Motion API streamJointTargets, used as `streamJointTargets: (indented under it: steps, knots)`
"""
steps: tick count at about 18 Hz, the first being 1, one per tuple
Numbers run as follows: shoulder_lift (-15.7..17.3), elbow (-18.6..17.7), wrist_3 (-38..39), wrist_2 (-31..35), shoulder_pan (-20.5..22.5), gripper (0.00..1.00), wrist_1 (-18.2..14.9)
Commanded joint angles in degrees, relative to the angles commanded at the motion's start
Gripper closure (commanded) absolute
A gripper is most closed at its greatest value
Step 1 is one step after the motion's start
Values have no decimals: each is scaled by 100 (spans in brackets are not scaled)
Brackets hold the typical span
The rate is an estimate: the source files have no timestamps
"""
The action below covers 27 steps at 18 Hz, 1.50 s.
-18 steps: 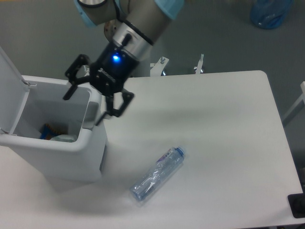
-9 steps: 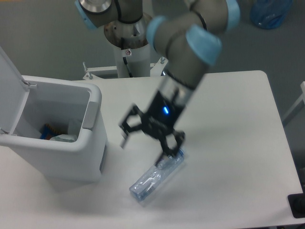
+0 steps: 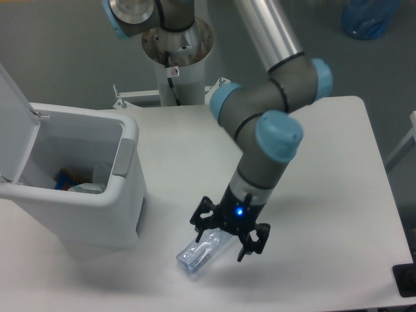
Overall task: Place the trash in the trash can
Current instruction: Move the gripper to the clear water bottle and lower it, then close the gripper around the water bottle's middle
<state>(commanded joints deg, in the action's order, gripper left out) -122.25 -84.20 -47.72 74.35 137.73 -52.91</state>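
Clear bottle (image 3: 200,253): lying on the table (image 3: 325,162), near side, just right of the trash can (image 3: 78,208).
Gripper (image 3: 229,229): spread wide, down over the bottle's far end, not clamped yet.
Trash can: lid up, some stuff already inside.
Progress: roughly halfway I'd say, bottle left to grab and drop in.

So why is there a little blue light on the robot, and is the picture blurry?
In the camera view, a small blue lamp glows on the tool just above the clear bottle. The arm looks sharp, not smeared. Soft, even light leaves faint shadows under the bottle and beside the trash can.
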Motion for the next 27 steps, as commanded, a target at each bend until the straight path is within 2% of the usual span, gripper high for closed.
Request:
streamJointTargets:
  steps: [11, 15, 22, 23, 24, 26, 27]
  knots:
    - [-440, 141, -70, 53, -264, 0, -17]
    - [-642, 159, -70, 605, -562, 0, -9]
    - [-800, 167, -70, 729, -607, 0, -9]
    - [-809, 194, -70, 782, -607, 11, -9]
    - [-801, 194, -70, 800, -607, 32, -9]
    - [-783, 211, -62, 800, -598, 63, -26]
    - [-783, 220, -62, 800, -598, 72, -26]
